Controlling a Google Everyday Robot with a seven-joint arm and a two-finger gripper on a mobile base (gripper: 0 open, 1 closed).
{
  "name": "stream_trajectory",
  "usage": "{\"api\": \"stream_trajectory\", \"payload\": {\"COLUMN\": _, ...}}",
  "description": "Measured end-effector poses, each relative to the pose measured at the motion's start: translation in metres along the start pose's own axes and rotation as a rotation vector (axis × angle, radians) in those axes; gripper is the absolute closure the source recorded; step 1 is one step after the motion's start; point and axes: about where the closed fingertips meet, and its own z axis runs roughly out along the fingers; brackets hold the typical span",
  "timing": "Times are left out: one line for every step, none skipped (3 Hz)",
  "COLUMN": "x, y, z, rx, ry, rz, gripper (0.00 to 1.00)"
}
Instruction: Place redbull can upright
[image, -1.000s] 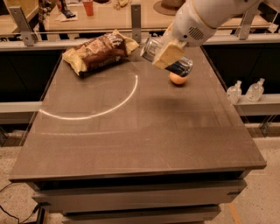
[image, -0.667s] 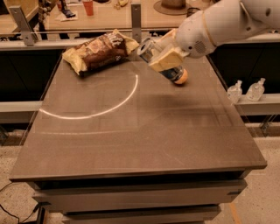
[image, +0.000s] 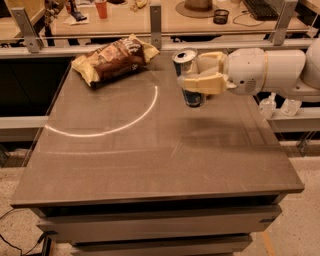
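The redbull can (image: 188, 77) is silver and blue with a shiny top, and it stands nearly upright, its base held clear above the table (image: 150, 150) towards the far right. My gripper (image: 202, 75) comes in from the right and is shut on the can, its cream fingers (image: 205, 84) wrapped around the can's middle. The white arm (image: 265, 70) stretches off to the right edge. The orange ball is hidden behind the gripper or arm.
A brown and yellow chip bag (image: 112, 60) lies at the far left of the table. A bright arc of light (image: 110, 127) curves across the tabletop. Small bottles (image: 280, 106) stand on a shelf to the right. A desk with clutter runs behind.
The arm has swung so that the gripper now reaches in from the right, and the can has turned from tilted to nearly upright and come lower. The orange ball has gone out of sight.
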Motion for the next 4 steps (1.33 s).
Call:
{"api": "stream_trajectory", "payload": {"x": -0.004, "y": 0.013, "z": -0.011, "rx": -0.001, "ry": -0.107, "rz": 0.047, "gripper": 1.0}}
{"api": "stream_trajectory", "payload": {"x": 0.005, "y": 0.02, "z": -0.013, "rx": 0.006, "ry": -0.145, "rz": 0.09, "gripper": 1.0}}
{"api": "stream_trajectory", "payload": {"x": 0.024, "y": 0.027, "z": -0.011, "rx": 0.014, "ry": -0.176, "rz": 0.148, "gripper": 1.0}}
{"api": "stream_trajectory", "payload": {"x": 0.039, "y": 0.032, "z": -0.008, "rx": 0.017, "ry": -0.179, "rz": 0.186, "gripper": 1.0}}
